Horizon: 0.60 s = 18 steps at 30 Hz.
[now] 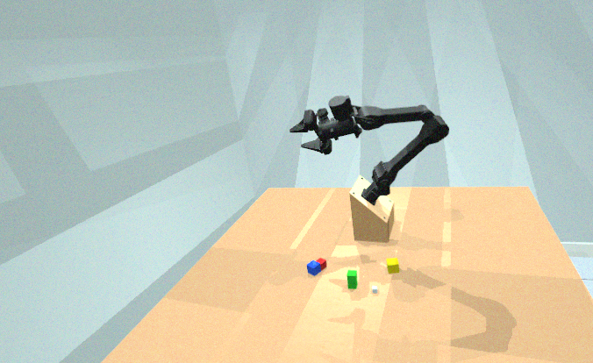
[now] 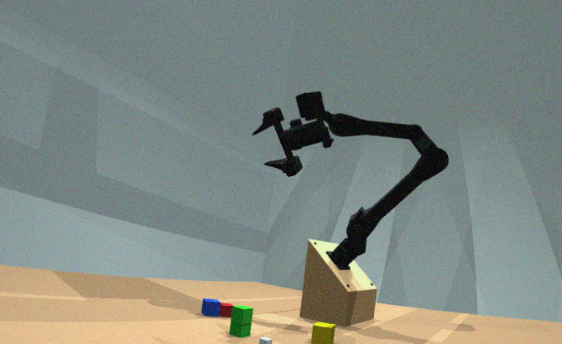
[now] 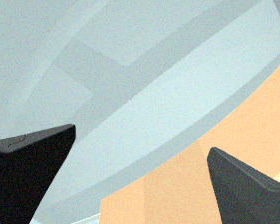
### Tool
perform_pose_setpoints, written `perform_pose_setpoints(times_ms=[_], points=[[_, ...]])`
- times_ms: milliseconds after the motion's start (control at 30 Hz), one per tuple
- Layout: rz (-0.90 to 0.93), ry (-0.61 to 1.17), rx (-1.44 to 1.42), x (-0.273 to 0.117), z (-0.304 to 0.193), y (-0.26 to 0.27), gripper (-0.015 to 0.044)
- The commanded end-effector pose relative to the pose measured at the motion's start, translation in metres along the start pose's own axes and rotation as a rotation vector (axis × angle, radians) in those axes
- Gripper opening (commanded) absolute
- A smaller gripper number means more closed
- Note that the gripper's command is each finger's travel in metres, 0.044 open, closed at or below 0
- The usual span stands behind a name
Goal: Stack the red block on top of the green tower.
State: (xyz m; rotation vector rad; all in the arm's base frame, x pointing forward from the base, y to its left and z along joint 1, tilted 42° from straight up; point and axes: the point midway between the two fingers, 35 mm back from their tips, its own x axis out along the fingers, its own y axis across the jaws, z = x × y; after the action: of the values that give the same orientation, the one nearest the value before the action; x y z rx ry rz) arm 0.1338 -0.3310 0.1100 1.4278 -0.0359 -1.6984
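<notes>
The wide tan bench (image 1: 492, 252) is seen carrying a wooden wedge-shaped pedestal (image 1: 370, 218), and on the slanted face of it the black arm (image 1: 417, 138) is mounted. The arm is bent at its elbow and is stretched out high above the bench. At its end the gripper (image 1: 306, 137) is held far up in the air, with its fingers spread wide and nothing between them; in the wrist view the two dark fingertips are seen well apart against the grey wall. The green tower (image 2: 240, 321) is found upright on the bench in front of the pedestal. The yellow block (image 1: 392, 265) is placed to one side of the tower. The blue block (image 1: 313, 267) is lying on the other side, and the red block (image 1: 321, 262) is touching it, apart from the tower. A very small white cube (image 1: 374, 289) is seen near the tower.
</notes>
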Motion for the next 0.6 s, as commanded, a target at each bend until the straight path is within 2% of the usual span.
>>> perform_pose_setpoints(times_ms=[0,267,567], points=[[-0.043,0.12,-0.193,0.013,-0.032,-0.004,0.044],[-0.113,0.428,-0.638,0.037,-0.11,-0.031,0.044],[-0.109,0.81,-1.075,0.045,-0.189,-0.077,0.044]])
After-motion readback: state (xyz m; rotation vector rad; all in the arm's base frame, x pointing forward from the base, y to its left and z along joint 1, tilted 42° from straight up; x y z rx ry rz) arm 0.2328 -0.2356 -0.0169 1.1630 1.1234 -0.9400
